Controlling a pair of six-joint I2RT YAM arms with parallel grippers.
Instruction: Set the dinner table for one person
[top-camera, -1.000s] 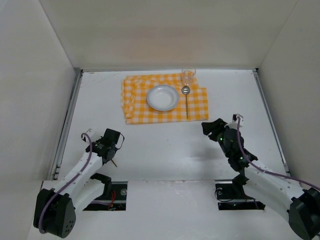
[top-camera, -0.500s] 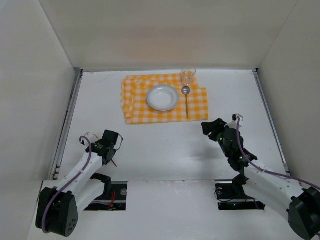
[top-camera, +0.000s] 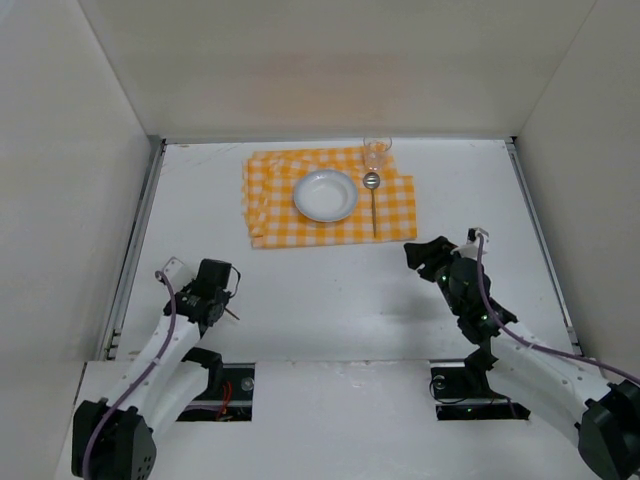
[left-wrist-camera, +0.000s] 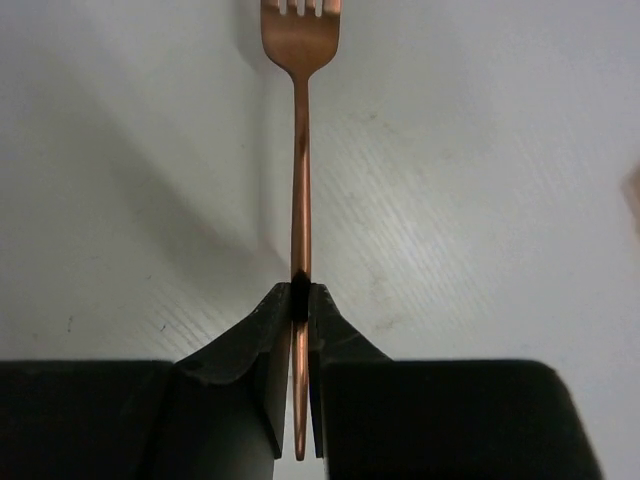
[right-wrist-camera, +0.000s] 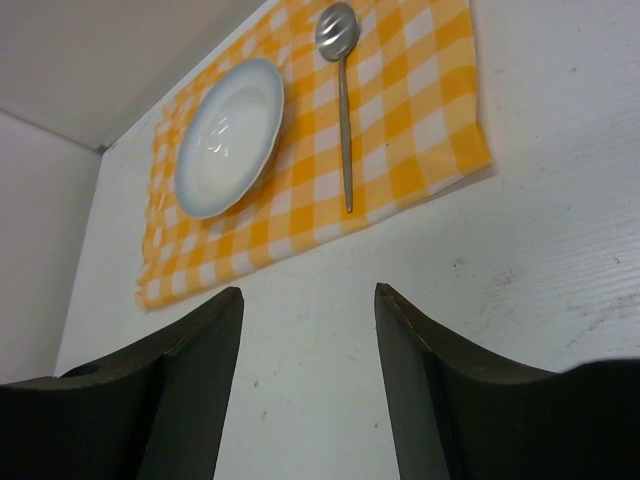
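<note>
My left claw (left-wrist-camera: 297, 292) pinches a copper fork (left-wrist-camera: 300, 150) by its handle, over the near left part of the dinner table (top-camera: 330, 290). My right claw (right-wrist-camera: 310, 325) stands spread and empty, facing the checked cloth (right-wrist-camera: 420, 110) that bears a plate (right-wrist-camera: 230, 135) and a spoon (right-wrist-camera: 341, 90).

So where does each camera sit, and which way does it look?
Top external: fixed above and behind, looking down on the dinner table; left claw and right claw show.
Left wrist: just behind the left claw, looking along it at the fork it grips.
Right wrist: just behind the right claw, looking past its open fingers toward the checked cloth, plate and spoon.
Shared: top and right wrist both show cloth, plate, spoon.
</note>
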